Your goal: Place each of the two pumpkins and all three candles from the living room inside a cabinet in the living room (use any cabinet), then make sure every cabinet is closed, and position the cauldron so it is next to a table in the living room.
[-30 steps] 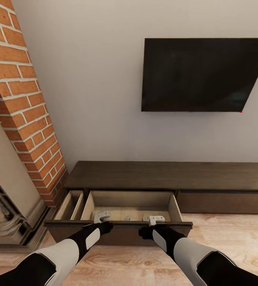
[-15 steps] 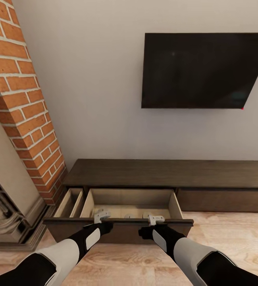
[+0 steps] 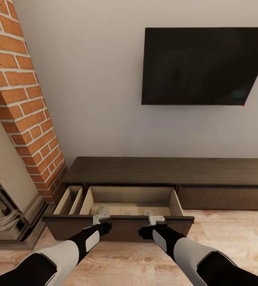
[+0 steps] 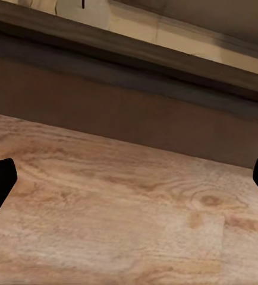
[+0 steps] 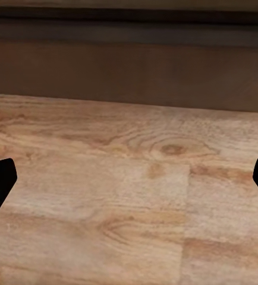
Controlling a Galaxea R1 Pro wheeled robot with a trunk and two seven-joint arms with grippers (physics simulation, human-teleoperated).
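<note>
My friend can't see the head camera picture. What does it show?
A long dark cabinet has its drawer pulled open, with the left pincer and right pincer at the drawer's front edge. A black TV hangs on the wall above, beside a brick fireplace.

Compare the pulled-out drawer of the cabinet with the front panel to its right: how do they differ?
The drawer is pulled out over the floor, its pale interior showing; the right panel sits flush and shut. The drawer's front stands just beyond both grippers, left and right; nothing is near the right panel. Both share the dark brown wood.
</note>
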